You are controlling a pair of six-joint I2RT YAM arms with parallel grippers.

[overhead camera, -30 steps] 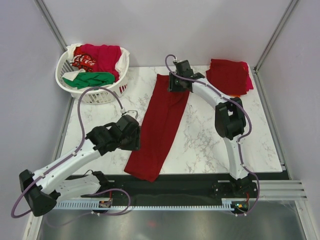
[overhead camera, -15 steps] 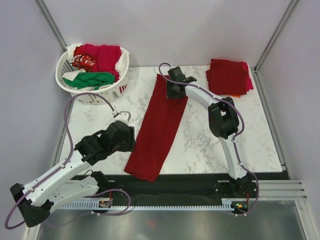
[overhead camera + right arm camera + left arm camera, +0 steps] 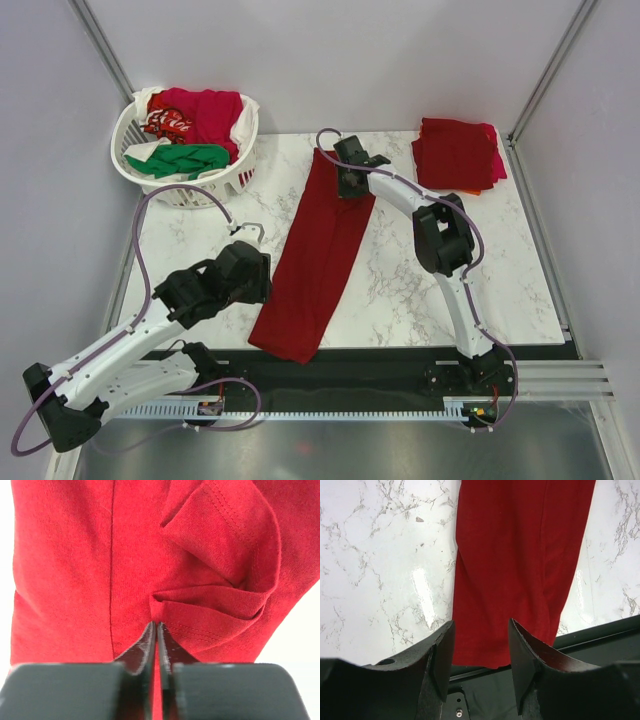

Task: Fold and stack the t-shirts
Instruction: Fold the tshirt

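A dark red t-shirt (image 3: 315,260), folded into a long strip, lies slantwise on the marble table (image 3: 410,280). Its near hem hangs just over the front edge. My right gripper (image 3: 350,184) is at the shirt's far end, shut on a puckered fold of the cloth (image 3: 200,610); its fingertips (image 3: 156,626) meet there. My left gripper (image 3: 262,278) is open and empty, just left of the shirt's near part. In the left wrist view it (image 3: 481,627) hovers over the near hem (image 3: 520,555). A stack of folded dark red t-shirts (image 3: 458,150) sits at the far right.
A white lattice basket (image 3: 122,135) at the far left holds crumpled red (image 3: 205,108), green (image 3: 182,158) and white shirts. The table's black front rail (image 3: 605,630) runs below the shirt's hem. Grey walls enclose the table.
My left gripper has stayed just left of the shirt's near part. My right gripper has come down and closed on the shirt's far end.
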